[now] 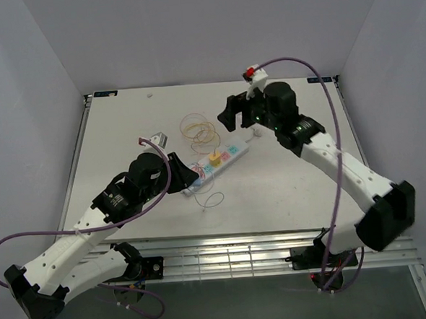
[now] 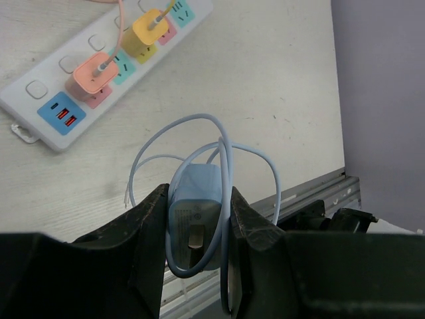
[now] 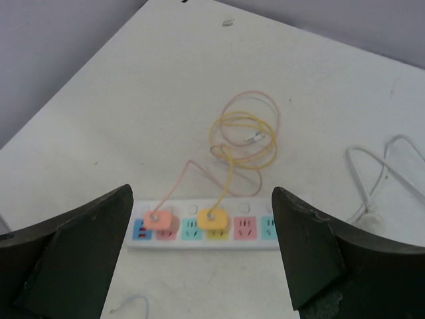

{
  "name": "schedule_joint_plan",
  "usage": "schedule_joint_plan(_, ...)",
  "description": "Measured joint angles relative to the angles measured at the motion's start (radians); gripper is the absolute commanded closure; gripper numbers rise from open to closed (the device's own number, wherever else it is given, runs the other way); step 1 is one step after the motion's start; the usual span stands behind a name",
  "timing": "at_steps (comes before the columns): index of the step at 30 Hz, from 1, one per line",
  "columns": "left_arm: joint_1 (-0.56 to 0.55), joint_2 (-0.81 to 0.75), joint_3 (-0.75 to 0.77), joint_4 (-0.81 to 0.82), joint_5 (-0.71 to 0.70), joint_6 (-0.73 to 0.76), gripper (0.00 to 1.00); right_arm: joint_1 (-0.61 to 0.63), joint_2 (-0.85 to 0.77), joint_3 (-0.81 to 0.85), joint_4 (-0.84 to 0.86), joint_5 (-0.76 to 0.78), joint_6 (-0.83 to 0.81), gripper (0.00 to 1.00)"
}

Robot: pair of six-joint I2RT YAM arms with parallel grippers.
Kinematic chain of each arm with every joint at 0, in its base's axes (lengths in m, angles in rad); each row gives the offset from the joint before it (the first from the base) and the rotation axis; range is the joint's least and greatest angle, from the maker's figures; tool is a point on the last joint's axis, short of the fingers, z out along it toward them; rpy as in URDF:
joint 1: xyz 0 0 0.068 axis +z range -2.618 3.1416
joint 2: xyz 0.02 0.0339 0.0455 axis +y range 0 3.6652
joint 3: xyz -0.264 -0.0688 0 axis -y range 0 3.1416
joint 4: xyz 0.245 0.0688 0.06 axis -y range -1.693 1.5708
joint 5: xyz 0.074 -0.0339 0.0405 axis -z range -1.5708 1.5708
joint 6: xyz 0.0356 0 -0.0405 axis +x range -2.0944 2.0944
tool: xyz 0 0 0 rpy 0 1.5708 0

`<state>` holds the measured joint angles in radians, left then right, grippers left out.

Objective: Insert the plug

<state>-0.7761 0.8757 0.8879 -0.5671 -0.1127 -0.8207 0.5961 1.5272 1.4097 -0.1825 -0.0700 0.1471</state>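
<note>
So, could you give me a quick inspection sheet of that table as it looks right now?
Surface: white table, no spills seen.
Job's things: power strip with pink plug and yellow plug inserted; blue plug not yet in.
Clutter: small grey object, too small to identify.
Grippers: left gripper shut on blue plug; right gripper open, holding nothing.
Cables: pink and yellow cables coiled behind the strip; blue cable looped around its plug.
Surroundings: pale walls; metal rails along the table's front edge.

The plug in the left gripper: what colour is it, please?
The plug is pale blue, clearest in the left wrist view.
</note>
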Motion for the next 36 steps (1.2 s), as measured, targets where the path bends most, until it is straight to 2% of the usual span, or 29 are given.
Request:
schedule_joint_plan(5,0.0,-0.014,0.002,0.058,0.054,-0.026,1.0,-0.001,-0.465,-0.445,0.261,-0.119,0.156,0.1)
schedule_joint_plan(8,0.0,-0.043,0.002,0.109,0.098,-0.047,1.0,-0.001,-0.671,-0.779,0.457,-0.229,0.315,0.1)
schedule_joint_plan(11,0.0,-0.075,0.0,0.171,0.153,-0.072,1.0,0.002,-0.755,-1.015,0.615,-0.353,0.478,0.1)
schedule_joint_plan(13,0.0,-0.101,-0.02,0.229,0.186,-0.085,1.0,0.017,-0.752,-1.104,0.7,-0.415,0.575,0.1)
schedule_joint_plan(24,0.0,-0.104,-0.117,0.352,0.297,-0.131,1.0,0.166,-0.534,-1.088,1.186,-0.508,0.798,0.06)
schedule_joint_plan(30,0.0,-0.11,-0.133,0.386,0.312,-0.149,1.0,0.214,-0.457,-1.041,1.283,-0.512,0.826,0.0)
schedule_joint_plan(35,0.0,-0.113,-0.147,0.403,0.316,-0.158,1.0,0.254,-0.454,-1.023,1.283,-0.485,0.811,0.12)
schedule_joint_plan(36,0.0,-0.112,-0.151,0.409,0.319,-0.161,1.0,0.261,-0.454,-1.019,1.282,-0.472,0.808,0.18)
